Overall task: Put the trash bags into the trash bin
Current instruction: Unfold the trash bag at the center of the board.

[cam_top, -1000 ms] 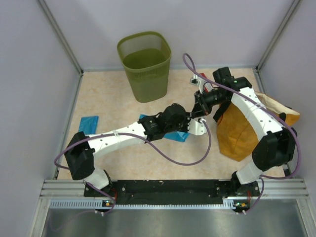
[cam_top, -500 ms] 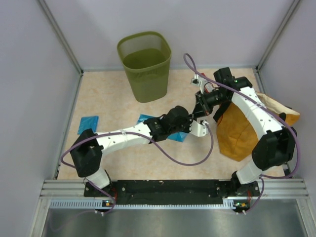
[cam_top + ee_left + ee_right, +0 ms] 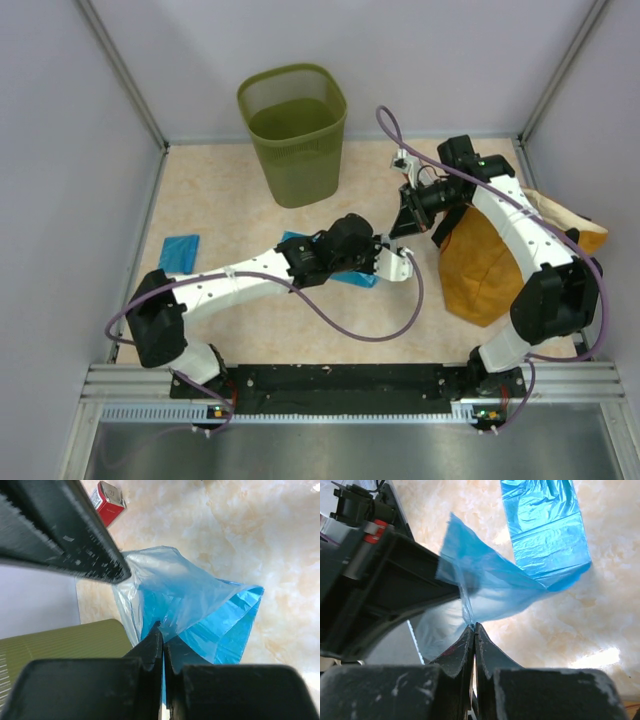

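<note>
Backdrop: beige marbled table (image 3: 230,190), boxed in by pale walls.
Far left: one folded trash bag (image 3: 180,251) lay flat near the table's left edge, well apart from both arms.
Back, left of centre: the trash bin (image 3: 292,135) stood upright against the rear wall.
Centre, left gripper (image 3: 162,635): its jaws were pressed together on thin blue film.
Centre, second trash bag (image 3: 200,610): it was partly raised off the table where both grippers pinched it, and its other end lay flat on the table, well short of the bin.
Right of centre, right gripper (image 3: 472,627): its jaws were clamped on an edge of the same film, just beside the left gripper.
Right: an orange sack (image 3: 480,265) sat under the right arm.
Left wrist view only: a red box (image 3: 106,501) lay on the table beyond the raised bag.
</note>
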`<state>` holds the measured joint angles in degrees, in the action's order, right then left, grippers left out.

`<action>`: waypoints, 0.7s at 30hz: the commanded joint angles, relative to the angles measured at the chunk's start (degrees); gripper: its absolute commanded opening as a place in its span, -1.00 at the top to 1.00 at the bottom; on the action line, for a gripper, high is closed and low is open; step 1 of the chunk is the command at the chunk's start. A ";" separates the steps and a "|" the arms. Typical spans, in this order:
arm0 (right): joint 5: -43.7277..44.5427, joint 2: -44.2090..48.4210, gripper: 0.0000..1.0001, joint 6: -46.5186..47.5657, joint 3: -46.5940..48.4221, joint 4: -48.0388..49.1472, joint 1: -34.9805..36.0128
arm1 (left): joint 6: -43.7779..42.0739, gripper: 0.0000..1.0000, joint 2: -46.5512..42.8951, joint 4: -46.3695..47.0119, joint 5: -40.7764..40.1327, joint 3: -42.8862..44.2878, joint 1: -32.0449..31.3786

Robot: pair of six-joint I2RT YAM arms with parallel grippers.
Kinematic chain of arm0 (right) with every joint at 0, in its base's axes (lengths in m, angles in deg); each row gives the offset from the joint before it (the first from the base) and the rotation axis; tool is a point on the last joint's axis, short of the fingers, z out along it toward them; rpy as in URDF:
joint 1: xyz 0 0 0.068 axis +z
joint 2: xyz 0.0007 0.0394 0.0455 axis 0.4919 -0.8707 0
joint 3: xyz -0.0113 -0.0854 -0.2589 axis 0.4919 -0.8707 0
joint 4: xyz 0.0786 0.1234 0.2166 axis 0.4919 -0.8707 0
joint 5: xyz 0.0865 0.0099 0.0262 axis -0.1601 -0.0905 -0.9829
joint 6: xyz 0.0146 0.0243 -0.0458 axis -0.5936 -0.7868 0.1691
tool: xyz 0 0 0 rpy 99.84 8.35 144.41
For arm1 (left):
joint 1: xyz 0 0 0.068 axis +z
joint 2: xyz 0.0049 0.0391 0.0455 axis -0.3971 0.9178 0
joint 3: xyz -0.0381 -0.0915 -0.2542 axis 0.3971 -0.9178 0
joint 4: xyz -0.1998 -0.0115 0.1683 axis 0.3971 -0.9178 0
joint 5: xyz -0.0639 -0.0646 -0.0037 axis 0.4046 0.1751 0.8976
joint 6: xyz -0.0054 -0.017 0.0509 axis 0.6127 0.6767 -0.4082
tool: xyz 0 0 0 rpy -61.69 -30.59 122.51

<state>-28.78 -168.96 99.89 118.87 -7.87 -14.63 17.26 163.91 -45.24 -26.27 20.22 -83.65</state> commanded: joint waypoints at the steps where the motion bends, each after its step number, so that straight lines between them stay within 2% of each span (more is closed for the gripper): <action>1: 1.21 1.07 1.00 1.60 1.65 0.79 -0.50 | 2.08 1.00 -5.55 -5.03 2.93 0.82 -0.04; 11: 4.89 1.60 1.00 1.51 1.39 0.88 -0.50 | 3.84 1.00 -8.98 -10.40 7.77 0.03 0.04; 21: 11.40 3.62 1.00 2.22 -0.81 1.76 -1.91 | 4.28 1.00 -14.34 -14.71 6.71 -5.41 0.13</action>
<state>-19.79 -168.45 100.53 118.74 -7.65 -15.55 20.30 153.26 -58.18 -20.28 17.46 -83.60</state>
